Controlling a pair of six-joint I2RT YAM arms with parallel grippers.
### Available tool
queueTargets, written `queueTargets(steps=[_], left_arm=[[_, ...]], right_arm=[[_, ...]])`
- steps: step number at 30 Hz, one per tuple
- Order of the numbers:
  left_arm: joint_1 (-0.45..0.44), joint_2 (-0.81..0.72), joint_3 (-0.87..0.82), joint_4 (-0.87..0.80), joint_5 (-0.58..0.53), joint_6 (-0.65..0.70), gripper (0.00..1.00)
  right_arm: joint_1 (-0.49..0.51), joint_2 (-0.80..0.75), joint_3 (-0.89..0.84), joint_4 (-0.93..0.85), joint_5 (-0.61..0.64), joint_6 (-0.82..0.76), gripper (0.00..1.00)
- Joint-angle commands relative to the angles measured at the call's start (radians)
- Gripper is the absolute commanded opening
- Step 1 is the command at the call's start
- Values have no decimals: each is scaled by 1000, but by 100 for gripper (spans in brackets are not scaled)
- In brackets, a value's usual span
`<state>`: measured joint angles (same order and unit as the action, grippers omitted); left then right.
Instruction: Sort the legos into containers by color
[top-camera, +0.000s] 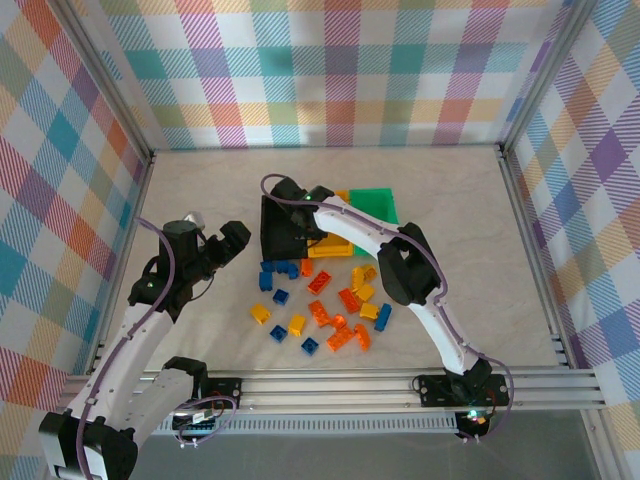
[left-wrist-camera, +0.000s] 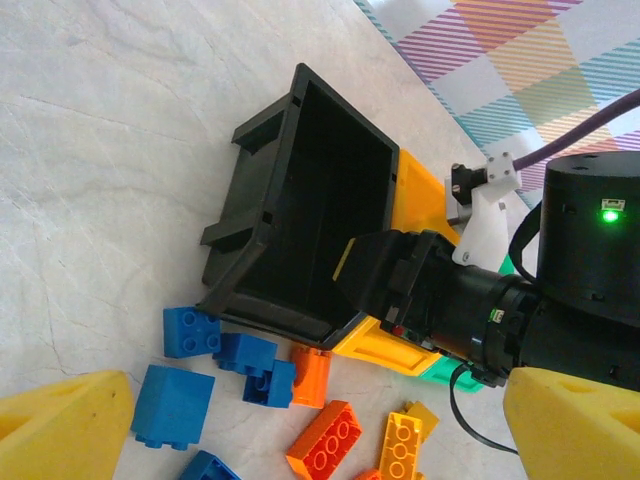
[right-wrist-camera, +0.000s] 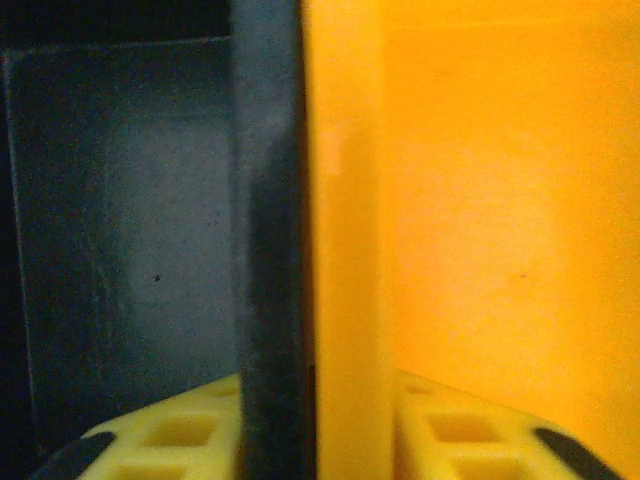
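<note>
The black bin (top-camera: 272, 228), yellow-orange bin (top-camera: 335, 248) and green bin (top-camera: 378, 205) stand in a row at mid-table. The black bin (left-wrist-camera: 255, 190) is upright. My right gripper (right-wrist-camera: 310, 440) reaches down between the black and yellow bins. One yellow finger (right-wrist-camera: 160, 435) is inside the black bin and the other is inside the yellow bin (right-wrist-camera: 480, 200), with both adjoining walls between the pads. The legos (top-camera: 330, 300) lie loose on the table in front: blue (left-wrist-camera: 172, 405), orange (left-wrist-camera: 325, 438) and yellow (left-wrist-camera: 400, 450). My left gripper (top-camera: 232, 238) hovers open to the left, holding nothing.
The metal frame rail (top-camera: 330, 385) runs along the near edge, and checked cloth walls enclose the table (top-camera: 450, 200). My right arm (top-camera: 410, 270) arches over the right side of the brick pile. Bare tabletop lies behind and left of the bins.
</note>
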<state>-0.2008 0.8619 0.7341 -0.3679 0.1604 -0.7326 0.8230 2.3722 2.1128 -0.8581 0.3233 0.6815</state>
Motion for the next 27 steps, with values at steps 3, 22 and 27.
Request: queueTargets(steps=[3,22,27], left_arm=[[-11,2,-1,-11,7,11,96],[-11,37,38,29,36,18,97],[-12,17,6,66,42,0,98]], right_arm=[[15,-28,41,11,-29,-31,51],[15,-489,-418,305,40,-92,69],[-4,-708,-697,290,-11,-102,71]])
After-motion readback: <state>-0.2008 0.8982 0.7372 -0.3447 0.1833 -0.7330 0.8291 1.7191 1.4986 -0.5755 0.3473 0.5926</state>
